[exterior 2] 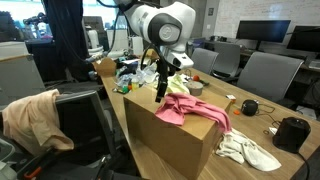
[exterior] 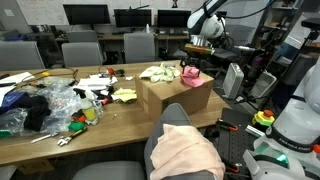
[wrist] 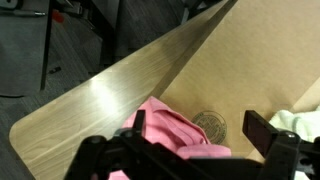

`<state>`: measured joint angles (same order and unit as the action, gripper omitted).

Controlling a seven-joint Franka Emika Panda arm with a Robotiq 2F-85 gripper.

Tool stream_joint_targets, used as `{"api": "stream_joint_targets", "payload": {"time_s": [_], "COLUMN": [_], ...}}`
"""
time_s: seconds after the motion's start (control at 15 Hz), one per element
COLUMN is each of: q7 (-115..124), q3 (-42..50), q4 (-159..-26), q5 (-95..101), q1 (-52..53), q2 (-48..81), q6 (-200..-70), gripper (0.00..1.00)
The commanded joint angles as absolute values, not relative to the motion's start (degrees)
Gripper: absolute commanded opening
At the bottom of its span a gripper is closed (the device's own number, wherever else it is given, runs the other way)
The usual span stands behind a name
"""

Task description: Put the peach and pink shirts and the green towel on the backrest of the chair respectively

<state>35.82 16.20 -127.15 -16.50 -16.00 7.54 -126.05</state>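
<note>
The pink shirt lies crumpled on top of a cardboard box. My gripper hangs just above it, open, with one finger on each side of the pink cloth and nothing held. The peach shirt is draped over the backrest of the chair. The green towel lies bunched at the box's edge, beside the pink shirt.
The wooden table carries a heap of clutter, with plastic bags, dark cloth and small toys. Grey chairs and monitors stand behind it. A light grey round object sits near the towel.
</note>
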Motion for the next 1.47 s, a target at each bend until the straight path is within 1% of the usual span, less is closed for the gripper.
{"api": "stream_joint_targets", "payload": {"time_s": [0.0, 0.47, 0.8, 1.2, 1.27, 1.33, 1.4], "q7": [37.1, 50.0, 56.1, 58.7, 58.6, 58.5, 58.4], "q3": [16.8, 17.8, 17.7, 17.3, 17.2, 17.1, 17.0], "q4": [-127.6, -129.3, -129.8, -130.2, -130.2, -130.2, -130.3], "q5": [-17.1, -3.9, 2.8, 6.0, 6.0, 5.9, 5.6], "q1": [-15.8, -14.0, -13.6, -13.0, -13.0, -12.9, -12.9], "q2": [7.5, 8.0, 7.3, 5.9, 5.8, 5.7, 5.8], "q6": [-130.3, -141.3, -142.5, -143.2, -143.3, -143.3, -143.4], "gripper": [1.0, 1.0, 1.0, 1.0, 0.98, 0.84, 0.89]}}
